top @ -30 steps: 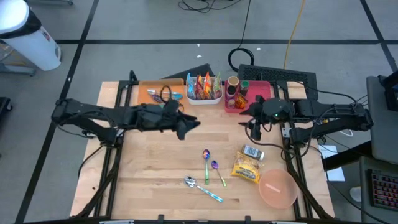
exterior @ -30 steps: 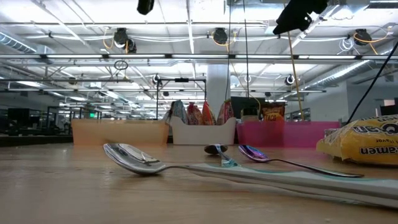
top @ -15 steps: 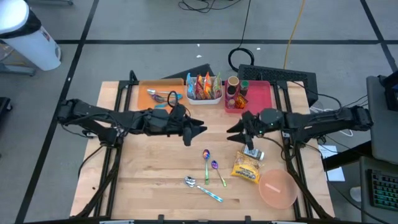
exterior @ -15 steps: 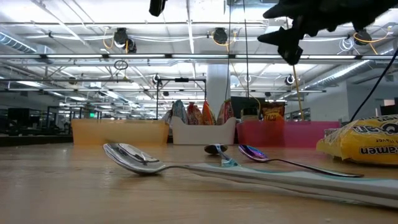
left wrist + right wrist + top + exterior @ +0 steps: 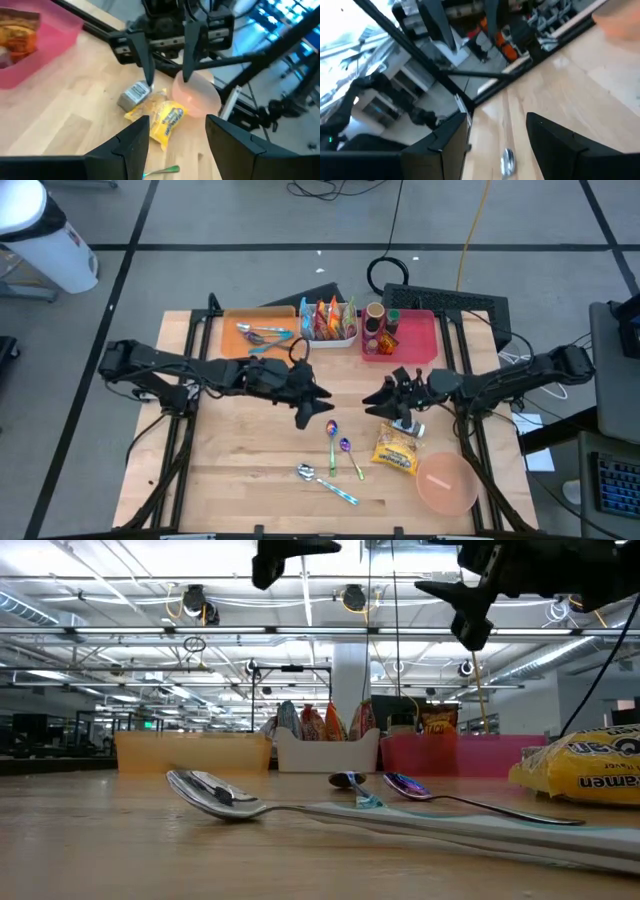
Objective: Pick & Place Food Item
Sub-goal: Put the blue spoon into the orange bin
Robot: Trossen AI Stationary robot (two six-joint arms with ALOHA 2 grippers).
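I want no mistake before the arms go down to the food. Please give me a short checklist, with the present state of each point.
1. Left gripper empty, fingers apart: ok.
2. Right gripper empty, fingers apart: ok.
3. Yellow noodle packet lies free on the table: ok.
4. Pink bowl empty: ok.
5. Spoons apart from the packet: ok.
6. Small can touching the packet: cannot tell.

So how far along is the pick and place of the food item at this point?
Nothing looks placed yet: the yellow noodle packet lies on the wooden table, beside the empty pink plastic bowl. In hand: both tools hover open and empty above the middle, left tool, right tool. Still left: grasp, carry and release.
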